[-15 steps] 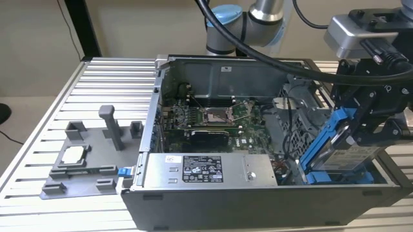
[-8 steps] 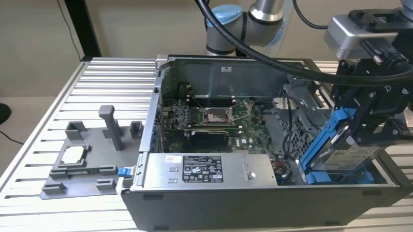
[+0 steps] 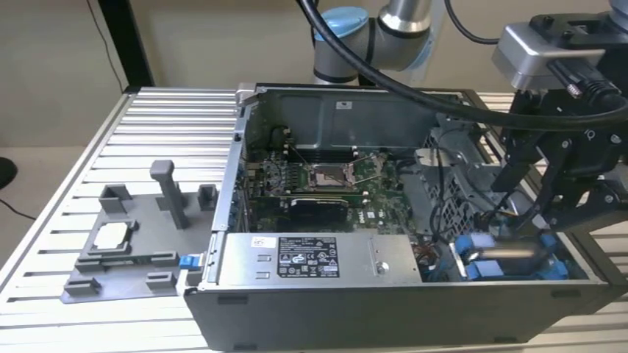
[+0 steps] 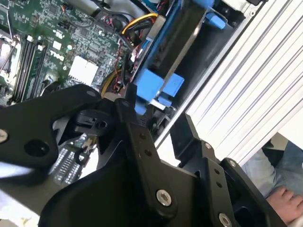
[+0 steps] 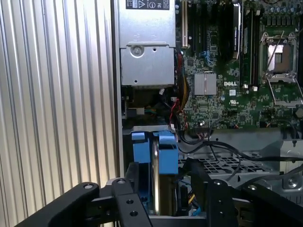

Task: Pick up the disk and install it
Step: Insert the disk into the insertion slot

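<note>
Installing was under way: the end effector (image 5: 161, 189) hovered open over the disk (image 5: 156, 156), edge-on inside the computer case (image 3: 393, 309); seating needed squareness.

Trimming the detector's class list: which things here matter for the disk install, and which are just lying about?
Job:
open computer case
disk in its corner
tool astride the disk

Lying about:
grey fixture on the table
small silver chip on the fixture
grey labelled box inside the case

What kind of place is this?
Probably a robotics lab bench for computer assembly: a robot arm hangs over an open computer case on a ribbed metal table, beside a grey parts fixture.
</note>
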